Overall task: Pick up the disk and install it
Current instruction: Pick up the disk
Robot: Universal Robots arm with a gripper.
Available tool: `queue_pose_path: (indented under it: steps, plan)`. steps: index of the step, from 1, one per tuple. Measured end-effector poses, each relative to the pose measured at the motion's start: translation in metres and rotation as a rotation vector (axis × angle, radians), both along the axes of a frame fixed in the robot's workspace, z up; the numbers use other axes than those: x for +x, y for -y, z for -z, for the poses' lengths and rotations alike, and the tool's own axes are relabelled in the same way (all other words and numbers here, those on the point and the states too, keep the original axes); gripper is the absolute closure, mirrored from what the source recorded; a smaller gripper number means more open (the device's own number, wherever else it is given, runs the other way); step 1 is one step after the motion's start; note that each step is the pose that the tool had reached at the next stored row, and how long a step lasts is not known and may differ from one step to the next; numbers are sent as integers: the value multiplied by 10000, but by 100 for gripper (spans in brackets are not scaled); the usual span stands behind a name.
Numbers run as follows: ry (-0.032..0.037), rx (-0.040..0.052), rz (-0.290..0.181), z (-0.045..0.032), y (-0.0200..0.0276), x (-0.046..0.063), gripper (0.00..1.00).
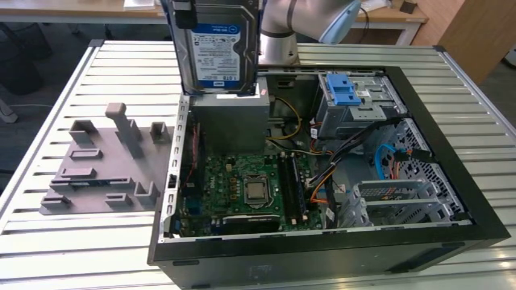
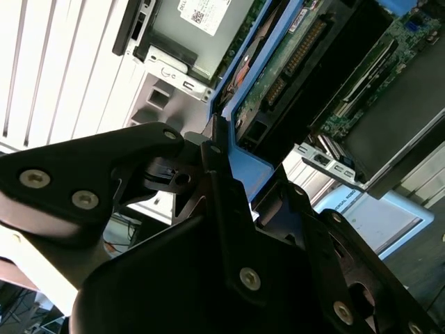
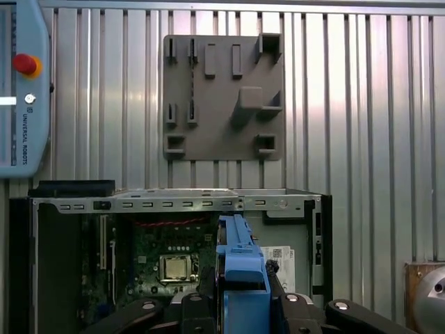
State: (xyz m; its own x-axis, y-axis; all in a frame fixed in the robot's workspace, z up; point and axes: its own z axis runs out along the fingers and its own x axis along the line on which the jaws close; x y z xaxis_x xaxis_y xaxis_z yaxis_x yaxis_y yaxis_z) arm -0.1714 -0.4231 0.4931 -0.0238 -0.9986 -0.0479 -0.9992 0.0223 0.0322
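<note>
The disk (image 1: 219, 48), a silver hard drive with a white-and-blue label, hangs upright above the back left corner of the open computer case (image 1: 451, 199). It is lifted off the table and stands just over a grey metal box (image 1: 229, 121). In both wrist views my gripper (image 3: 240, 306) is shut on the disk, with its black fingers (image 2: 208, 160) clamped on either side. The disk's blue side rail (image 3: 240, 261) sticks out between them, and the rail (image 2: 243, 156) and the drive's green circuit board (image 2: 281, 66) show in the second wrist view.
Inside the case lie a green motherboard (image 1: 241, 187), a drive cage with a blue ridged latch (image 1: 342, 90) and loose cables (image 1: 387, 157). A grey fixture plate (image 1: 105, 163) with upright pegs lies at the exterior view's left. A pendant (image 3: 24, 90) rests on the slatted table (image 1: 81, 254).
</note>
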Motion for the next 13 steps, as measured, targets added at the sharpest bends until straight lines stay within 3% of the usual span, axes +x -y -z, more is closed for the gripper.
queue_pose_path:
  steps: [13]
  plan:
    - [0, 0, 0, 0, 39, 142, 64]
